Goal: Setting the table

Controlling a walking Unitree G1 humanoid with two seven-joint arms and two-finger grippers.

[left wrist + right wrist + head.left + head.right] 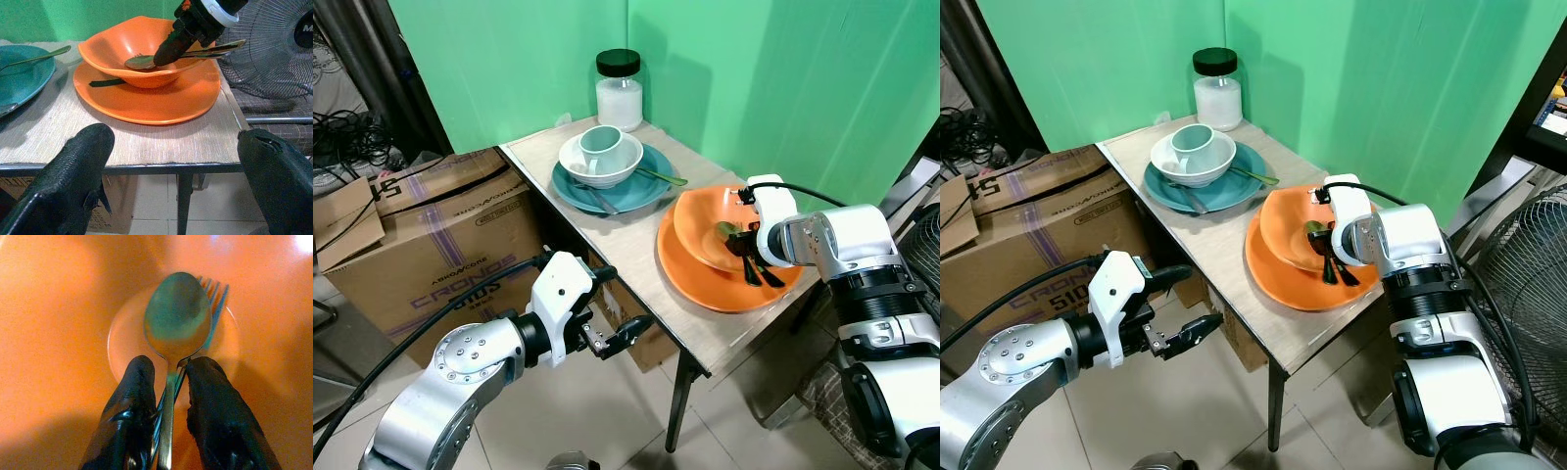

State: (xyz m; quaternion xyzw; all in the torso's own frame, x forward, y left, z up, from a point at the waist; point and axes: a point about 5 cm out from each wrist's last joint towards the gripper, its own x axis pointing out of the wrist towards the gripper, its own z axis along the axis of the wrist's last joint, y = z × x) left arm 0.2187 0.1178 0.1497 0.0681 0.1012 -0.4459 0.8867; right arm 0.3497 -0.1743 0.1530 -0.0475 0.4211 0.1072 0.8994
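The right pincer (168, 401) reaches over the orange bowl (705, 230) and is parted around the handles of a spoon (175, 318) and a fork (215, 296) together. The spoon lies on top, the fork just beneath it with its tines showing past the spoon's edge. Both run lengthwise along the fingers, heads pointing away from the wrist and down toward the middle of the bowl's bottom, handles running back between the fingers. In the left wrist view the spoon's head (139, 62) rests low inside the bowl while the handles stick out over the rim toward the fan (279, 49).

The orange bowl sits on an orange plate (705, 284) at the near right end of the counter (617, 245). Farther back on the counter a teal plate (651, 186) carries a white bowl (597, 171) with a pale cup (602, 147) lying in it; another spoon (661, 177) and a second utensil rest on that plate. A jar (620, 90) with a black lid stands in the far corner.

The left pincer (612, 338) hangs off the counter's near edge, higher than its top, fingers spread apart and holding nothing. A cardboard box (431, 235) stands on the floor to the left.
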